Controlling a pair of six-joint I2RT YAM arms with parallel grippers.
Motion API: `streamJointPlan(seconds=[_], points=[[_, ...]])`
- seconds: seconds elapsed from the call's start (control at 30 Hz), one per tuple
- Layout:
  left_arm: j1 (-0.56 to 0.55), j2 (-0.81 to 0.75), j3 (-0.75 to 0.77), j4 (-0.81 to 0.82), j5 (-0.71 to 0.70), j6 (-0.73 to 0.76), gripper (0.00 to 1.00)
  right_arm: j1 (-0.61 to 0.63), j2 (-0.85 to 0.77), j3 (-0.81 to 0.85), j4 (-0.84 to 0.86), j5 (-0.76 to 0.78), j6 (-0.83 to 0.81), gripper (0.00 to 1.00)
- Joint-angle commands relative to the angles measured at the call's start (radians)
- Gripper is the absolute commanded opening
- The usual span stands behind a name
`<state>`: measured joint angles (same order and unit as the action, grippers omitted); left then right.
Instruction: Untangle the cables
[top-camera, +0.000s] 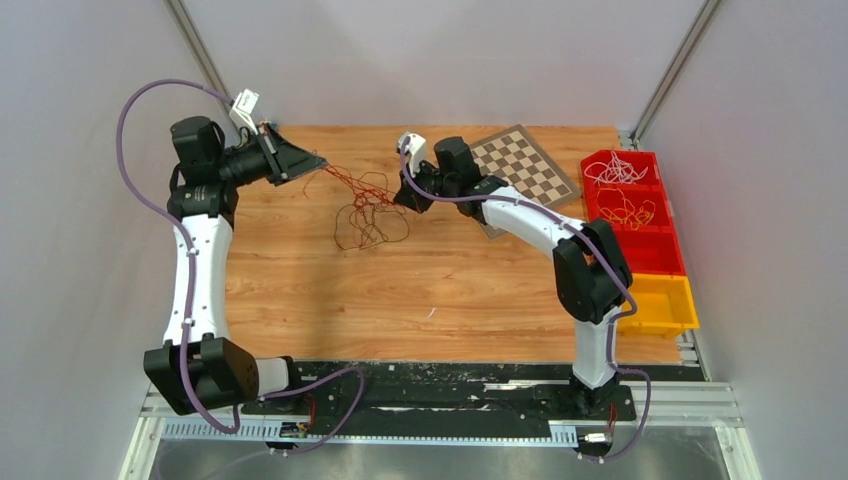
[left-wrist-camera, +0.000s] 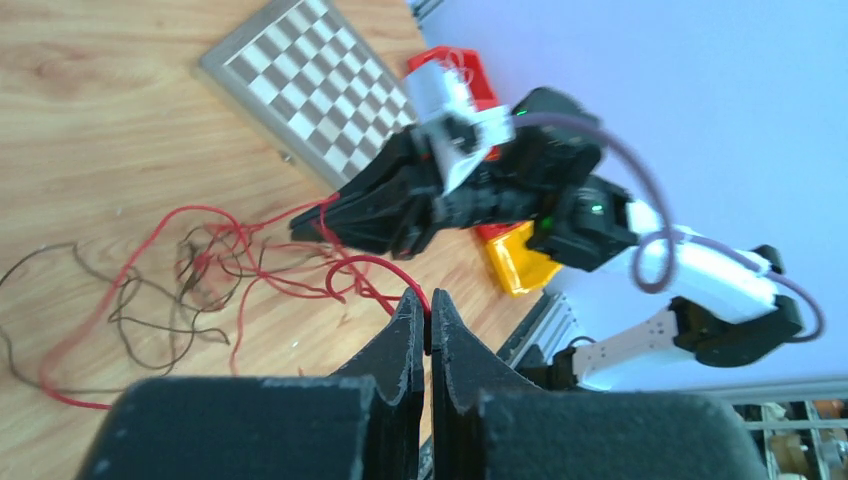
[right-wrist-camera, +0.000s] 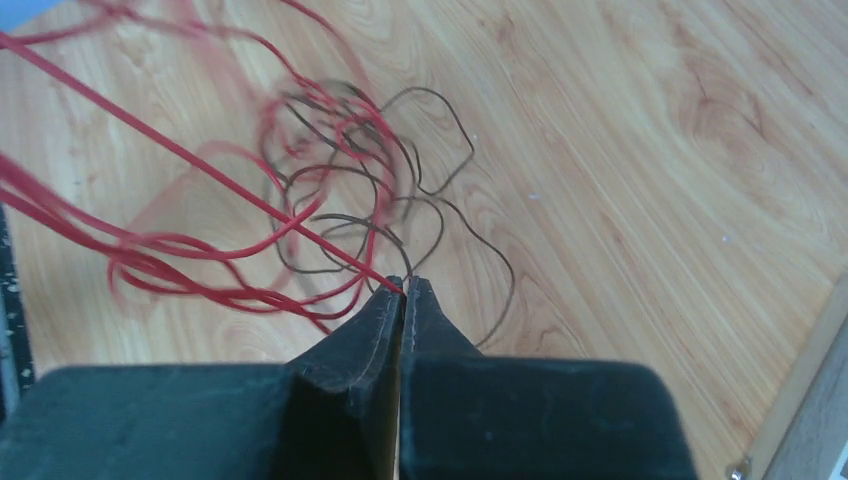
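Note:
A loose tangle of thin red cable (top-camera: 358, 185) and dark brown cable (top-camera: 365, 225) lies on the wooden table between my two grippers. My left gripper (top-camera: 322, 163) is shut on a red cable (left-wrist-camera: 372, 264) that arches out of its tips (left-wrist-camera: 426, 303). My right gripper (top-camera: 400, 198) is shut on a red cable (right-wrist-camera: 250, 205) that runs taut from its tips (right-wrist-camera: 405, 285) toward the upper left. The brown loops (right-wrist-camera: 400, 215) lie slack on the wood under the red strands.
A chessboard (top-camera: 523, 165) lies behind the right arm. Red bins (top-camera: 625, 190) at the right edge hold white and yellow-orange wires; a yellow bin (top-camera: 660, 303) stands nearer. The table's near edge is a metal rail (top-camera: 440, 375).

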<state>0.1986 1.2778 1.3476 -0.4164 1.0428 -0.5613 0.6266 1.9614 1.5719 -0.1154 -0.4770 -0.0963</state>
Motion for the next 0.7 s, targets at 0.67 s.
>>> streamJointPlan(seconds=[0.67], points=[[0.151,0.085,0.730,0.631,0.051,-0.458,0.04,-0.123,0.139,-0.110,-0.288,0.312,-0.189,0.00]])
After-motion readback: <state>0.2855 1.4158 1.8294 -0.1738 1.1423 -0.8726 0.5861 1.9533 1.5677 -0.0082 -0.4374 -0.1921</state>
